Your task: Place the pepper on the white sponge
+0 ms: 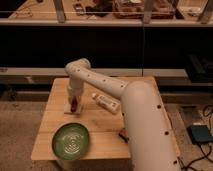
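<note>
The white sponge lies flat on the left part of the wooden table. My gripper points straight down over the sponge. The dark red pepper shows at the gripper's tip, right at the sponge's top surface. I cannot tell whether the pepper rests on the sponge or hangs just above it. The arm reaches in from the lower right and hides the table's right part.
A green plate sits near the front left corner. A white tube-shaped bottle lies right of the sponge. A small dark thing shows beside the arm. Dark shelving stands behind the table.
</note>
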`<state>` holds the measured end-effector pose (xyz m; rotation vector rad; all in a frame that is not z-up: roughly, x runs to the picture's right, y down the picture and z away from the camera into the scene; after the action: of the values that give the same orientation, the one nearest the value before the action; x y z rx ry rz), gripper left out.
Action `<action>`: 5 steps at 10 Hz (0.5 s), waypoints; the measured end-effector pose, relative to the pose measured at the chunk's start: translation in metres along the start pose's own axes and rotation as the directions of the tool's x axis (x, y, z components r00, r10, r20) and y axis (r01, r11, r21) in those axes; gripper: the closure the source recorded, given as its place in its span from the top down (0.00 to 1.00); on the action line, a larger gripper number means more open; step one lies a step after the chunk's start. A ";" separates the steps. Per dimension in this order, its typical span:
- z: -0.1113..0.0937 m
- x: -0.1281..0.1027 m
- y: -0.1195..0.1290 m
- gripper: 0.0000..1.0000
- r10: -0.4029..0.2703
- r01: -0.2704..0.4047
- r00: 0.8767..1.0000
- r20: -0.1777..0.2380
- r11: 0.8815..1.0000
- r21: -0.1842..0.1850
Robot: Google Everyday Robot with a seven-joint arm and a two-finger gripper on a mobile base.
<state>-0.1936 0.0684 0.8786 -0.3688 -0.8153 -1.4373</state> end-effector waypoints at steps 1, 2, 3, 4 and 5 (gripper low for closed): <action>0.003 -0.004 -0.002 0.03 -0.005 0.006 1.000 -0.001 1.000 0.010; 0.003 -0.006 -0.004 0.03 -0.011 0.011 1.000 -0.002 1.000 0.015; 0.005 -0.010 -0.005 0.03 -0.017 0.017 1.000 0.000 1.000 0.018; 0.007 -0.013 -0.008 0.03 -0.026 0.026 1.000 0.002 0.999 0.021; 0.009 -0.015 -0.010 0.03 -0.035 0.034 0.999 0.003 0.999 0.024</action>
<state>-0.2048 0.0841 0.8716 -0.3403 -0.8446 -1.4579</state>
